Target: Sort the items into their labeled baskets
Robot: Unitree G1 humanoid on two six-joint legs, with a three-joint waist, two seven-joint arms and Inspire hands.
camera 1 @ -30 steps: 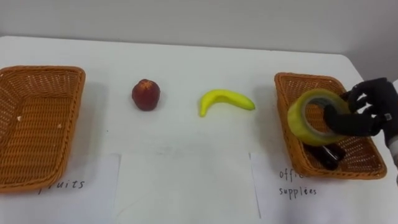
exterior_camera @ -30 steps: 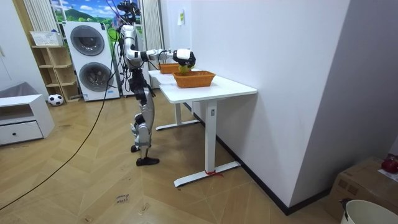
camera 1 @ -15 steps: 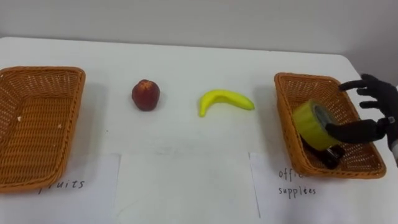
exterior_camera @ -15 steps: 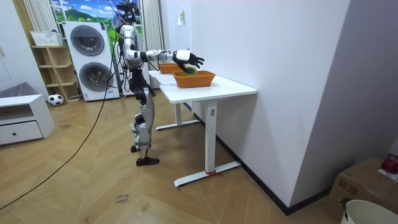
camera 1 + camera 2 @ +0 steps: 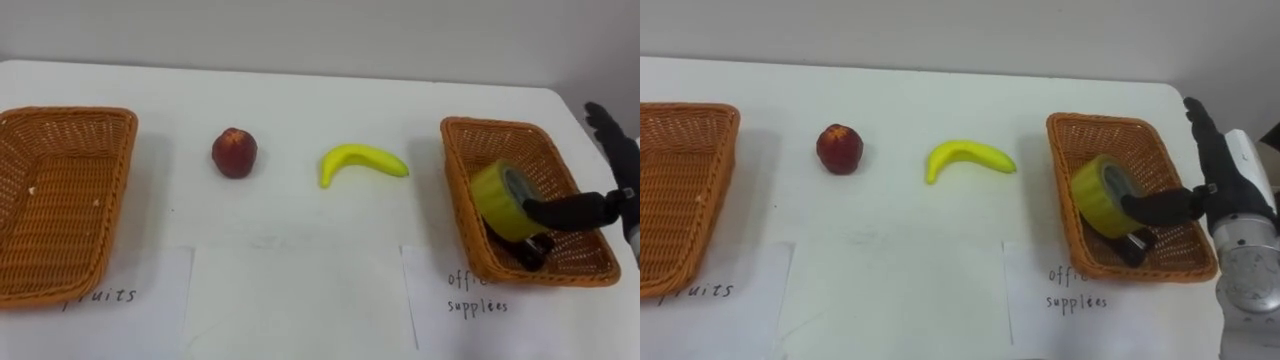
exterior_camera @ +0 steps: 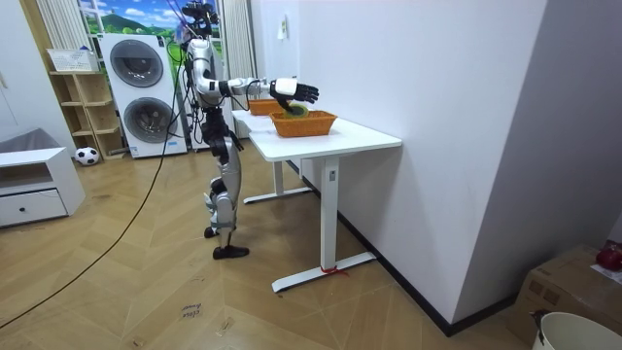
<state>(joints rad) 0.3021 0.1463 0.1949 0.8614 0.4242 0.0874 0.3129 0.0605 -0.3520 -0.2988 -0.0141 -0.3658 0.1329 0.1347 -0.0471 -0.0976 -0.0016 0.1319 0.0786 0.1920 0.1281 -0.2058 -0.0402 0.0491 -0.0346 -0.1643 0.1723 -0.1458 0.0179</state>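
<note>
At frame right, a yellow roll of tape point(image 5: 503, 200) is seen inside a brown wicker basket point(image 5: 495, 128); the right hand point(image 5: 1210, 165) is held open beside it.

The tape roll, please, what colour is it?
The tape roll is yellow, clearest in the left eye view.

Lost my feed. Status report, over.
Right hand open, thumb at tape roll. Tape roll in office-supplies basket. Banana, red fruit on table, unsorted. Nothing blocking them.
</note>
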